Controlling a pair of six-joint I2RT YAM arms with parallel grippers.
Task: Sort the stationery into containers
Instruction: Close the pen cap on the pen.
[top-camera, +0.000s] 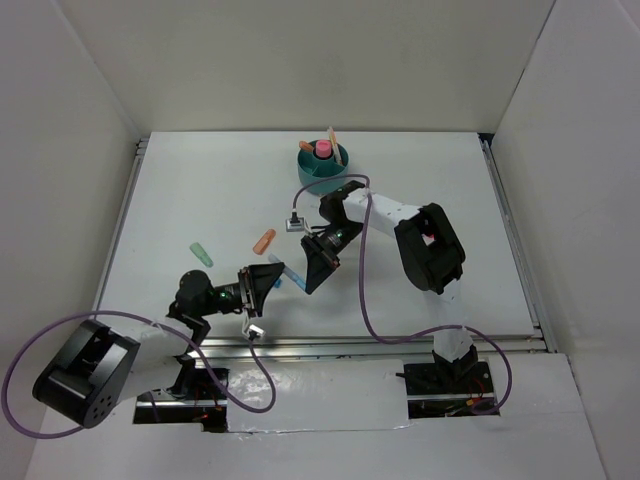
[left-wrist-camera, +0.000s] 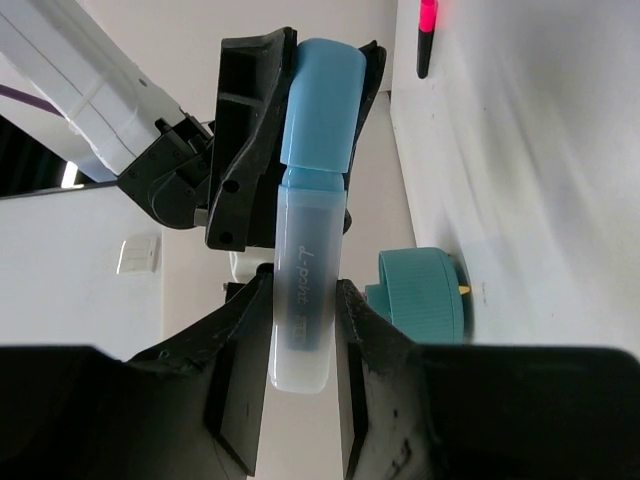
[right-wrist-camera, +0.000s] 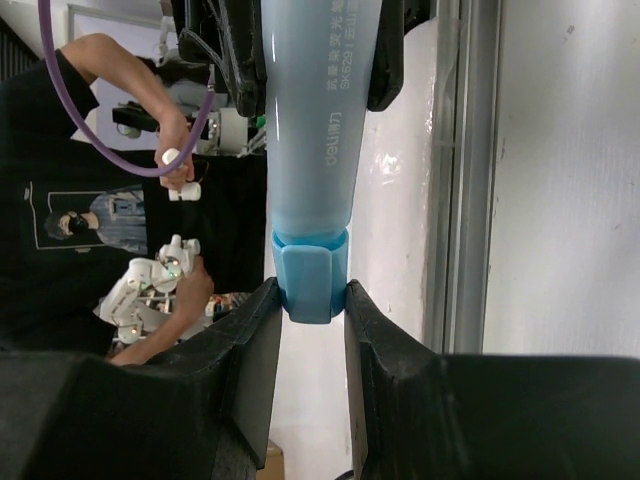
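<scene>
A light blue marker (top-camera: 291, 272) spans the gap between my two grippers above the near middle of the table. My left gripper (left-wrist-camera: 305, 330) is shut on its clear barrel end (left-wrist-camera: 303, 300). My right gripper (right-wrist-camera: 308, 300) is shut on its blue cap (right-wrist-camera: 308, 285). From above, the left gripper (top-camera: 263, 283) sits left of the right gripper (top-camera: 318, 262). The round teal organizer cup (top-camera: 312, 172) stands at the back centre, holding a pink stub (top-camera: 323, 149) and an orange pen (top-camera: 335, 140). An orange stub (top-camera: 264, 240) and a mint green stub (top-camera: 201, 253) lie on the table.
White walls enclose the table on the left, back and right. A metal rail (top-camera: 400, 342) runs along the near edge. Purple cables (top-camera: 365, 290) loop from both arms. In the left wrist view the teal cup (left-wrist-camera: 420, 305) and a pink marker (left-wrist-camera: 427, 35) show beyond the jaws.
</scene>
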